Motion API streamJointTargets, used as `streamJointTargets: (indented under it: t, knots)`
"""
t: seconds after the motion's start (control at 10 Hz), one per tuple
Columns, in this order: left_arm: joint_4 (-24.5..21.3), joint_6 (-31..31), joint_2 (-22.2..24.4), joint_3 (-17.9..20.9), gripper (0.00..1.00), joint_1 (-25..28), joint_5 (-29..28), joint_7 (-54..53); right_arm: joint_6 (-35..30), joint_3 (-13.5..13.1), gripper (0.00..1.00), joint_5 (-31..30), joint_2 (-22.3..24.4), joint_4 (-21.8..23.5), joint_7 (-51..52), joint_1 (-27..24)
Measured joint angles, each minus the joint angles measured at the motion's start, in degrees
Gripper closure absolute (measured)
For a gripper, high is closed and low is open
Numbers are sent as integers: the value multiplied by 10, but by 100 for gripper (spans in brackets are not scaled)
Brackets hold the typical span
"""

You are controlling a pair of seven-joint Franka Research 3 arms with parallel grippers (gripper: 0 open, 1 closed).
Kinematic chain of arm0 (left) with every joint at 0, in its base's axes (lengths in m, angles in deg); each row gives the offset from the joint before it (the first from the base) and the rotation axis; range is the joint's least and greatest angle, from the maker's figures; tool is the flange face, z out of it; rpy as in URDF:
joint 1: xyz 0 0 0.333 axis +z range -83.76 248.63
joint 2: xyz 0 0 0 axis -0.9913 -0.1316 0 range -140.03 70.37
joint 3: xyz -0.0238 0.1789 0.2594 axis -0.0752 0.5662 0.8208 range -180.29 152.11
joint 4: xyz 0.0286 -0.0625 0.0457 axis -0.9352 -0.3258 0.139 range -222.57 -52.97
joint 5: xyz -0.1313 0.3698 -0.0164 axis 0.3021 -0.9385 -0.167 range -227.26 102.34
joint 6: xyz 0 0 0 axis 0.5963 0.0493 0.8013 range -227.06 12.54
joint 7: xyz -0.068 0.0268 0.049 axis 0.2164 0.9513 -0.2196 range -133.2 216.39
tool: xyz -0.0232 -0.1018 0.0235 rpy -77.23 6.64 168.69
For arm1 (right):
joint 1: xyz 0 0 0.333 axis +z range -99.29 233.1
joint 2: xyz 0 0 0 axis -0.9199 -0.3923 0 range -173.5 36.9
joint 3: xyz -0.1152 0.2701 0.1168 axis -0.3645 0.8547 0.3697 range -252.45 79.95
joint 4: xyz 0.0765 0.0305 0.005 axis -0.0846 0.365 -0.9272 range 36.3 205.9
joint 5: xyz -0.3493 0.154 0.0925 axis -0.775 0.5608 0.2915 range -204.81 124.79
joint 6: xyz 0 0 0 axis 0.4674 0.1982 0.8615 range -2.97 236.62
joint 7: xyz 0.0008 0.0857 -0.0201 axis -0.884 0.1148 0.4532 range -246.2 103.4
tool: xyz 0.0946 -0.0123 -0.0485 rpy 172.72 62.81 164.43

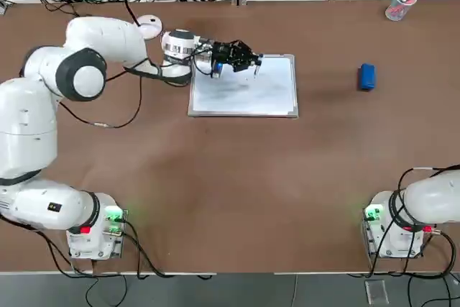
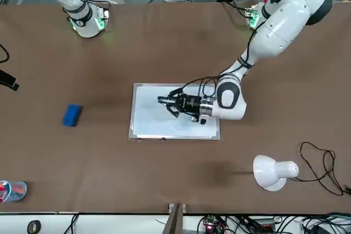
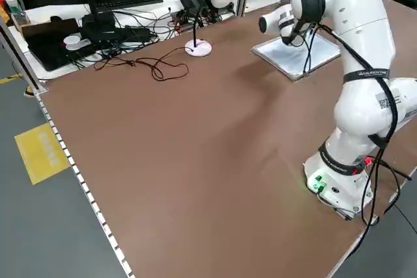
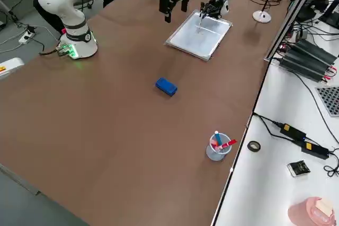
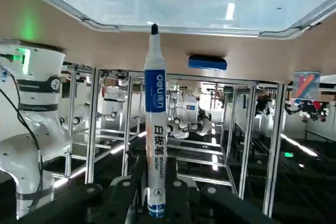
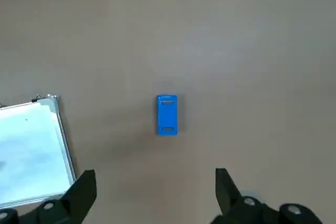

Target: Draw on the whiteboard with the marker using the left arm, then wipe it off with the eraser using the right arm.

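Brown table (image 1: 230, 177): whiteboard (image 1: 244, 95), eraser (image 1: 367, 76), cup (image 1: 397, 6).

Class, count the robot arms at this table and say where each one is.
2. The left arm stretches across the table, its end effector over the whiteboard holding the marker. The right arm stays back near its base.

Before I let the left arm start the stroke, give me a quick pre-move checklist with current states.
1. Marker clamped in the left hand: ok.
2. Marker tip uncapped: ok.
3. Left hand over the whiteboard: ok.
4. Tip touching the board surface: cannot tell.
5. Right hand open and clear of the board: ok.
6. Eraser lying free on the table beside the board, ready for wiping: ok.
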Motion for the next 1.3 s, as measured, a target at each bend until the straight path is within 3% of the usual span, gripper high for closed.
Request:
streamJointTargets:
  t: [1.3]
  knots:
    - [3, 1, -36, -1, 82, -13, 47, -94, 0, -1, 0, 0, 3, 4, 0, -1]
